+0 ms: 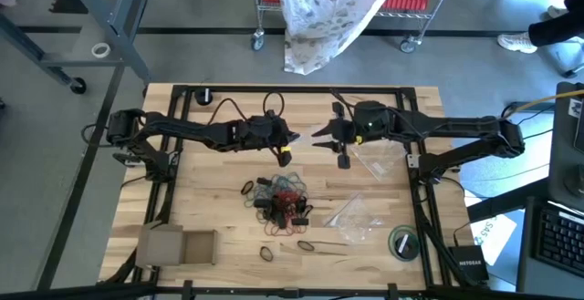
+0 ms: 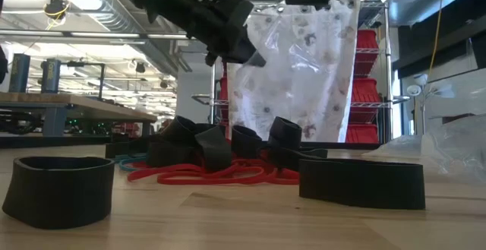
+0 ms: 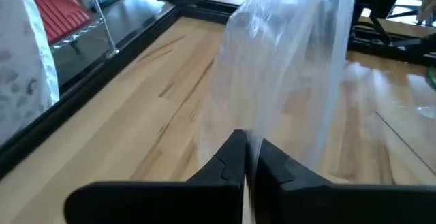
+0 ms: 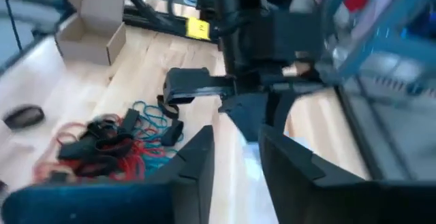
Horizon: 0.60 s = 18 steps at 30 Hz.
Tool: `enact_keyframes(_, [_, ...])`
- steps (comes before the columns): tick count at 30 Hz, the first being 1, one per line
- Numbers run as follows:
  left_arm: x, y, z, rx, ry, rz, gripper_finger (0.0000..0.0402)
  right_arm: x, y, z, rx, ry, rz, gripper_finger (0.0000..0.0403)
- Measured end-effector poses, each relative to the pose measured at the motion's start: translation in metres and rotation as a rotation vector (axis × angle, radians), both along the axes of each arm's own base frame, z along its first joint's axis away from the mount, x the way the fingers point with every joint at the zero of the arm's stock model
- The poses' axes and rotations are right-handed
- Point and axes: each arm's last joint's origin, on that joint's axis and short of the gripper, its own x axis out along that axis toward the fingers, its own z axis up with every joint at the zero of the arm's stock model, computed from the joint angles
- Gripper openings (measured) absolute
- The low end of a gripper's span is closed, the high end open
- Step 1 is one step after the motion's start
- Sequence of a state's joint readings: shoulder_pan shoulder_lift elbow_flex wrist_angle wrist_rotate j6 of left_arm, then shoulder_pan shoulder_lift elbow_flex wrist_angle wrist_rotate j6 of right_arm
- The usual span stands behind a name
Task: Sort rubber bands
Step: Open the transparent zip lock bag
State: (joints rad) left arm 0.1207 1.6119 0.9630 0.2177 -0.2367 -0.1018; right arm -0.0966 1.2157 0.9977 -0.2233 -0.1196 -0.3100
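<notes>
The left gripper (image 3: 245,157) has its jaws pinched on a clear plastic bag (image 3: 286,81), above the table's (image 1: 219,213) middle. The right gripper (image 4: 235,152), jaws parted, faces it just to the right. The rubber bands (image 1: 278,200) lie piled nearer, below both.

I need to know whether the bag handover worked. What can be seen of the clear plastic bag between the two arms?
The clear plastic bag is thin, glossy, crinkled film, see-through to the wooden table. The left pincer is shut on its edge, so it hangs above the table. The right pincer stands open close by, its fingers apart. Nothing can be seen inside the bag.
</notes>
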Motion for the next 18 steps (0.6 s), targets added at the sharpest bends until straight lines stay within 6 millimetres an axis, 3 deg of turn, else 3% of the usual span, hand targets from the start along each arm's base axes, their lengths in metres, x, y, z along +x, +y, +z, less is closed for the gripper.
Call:
enact_keyframes(5, [0.000,0.001,0.000,0.034,0.017,-0.043,0.0000,0.005,0.012,-0.001,-0.173,-0.022,0.081,0.0119])
enact_keyframes(10, [0.003,-0.012,-0.002,0.050,0.027,-0.142,0.0000,0.025,0.028,-0.023,-0.345,0.041,0.174,0.0120])
enact_keyframes(15, [0.006,-0.033,-0.006,0.010,0.038,-0.181,0.0000,0.046,0.040,-0.062,-0.484,0.229,0.072,0.0120])
enact_keyframes(18, [0.008,-0.042,-0.002,-0.016,0.041,-0.155,0.0000,0.052,0.051,-0.062,-0.600,0.268,0.026,0.0120])
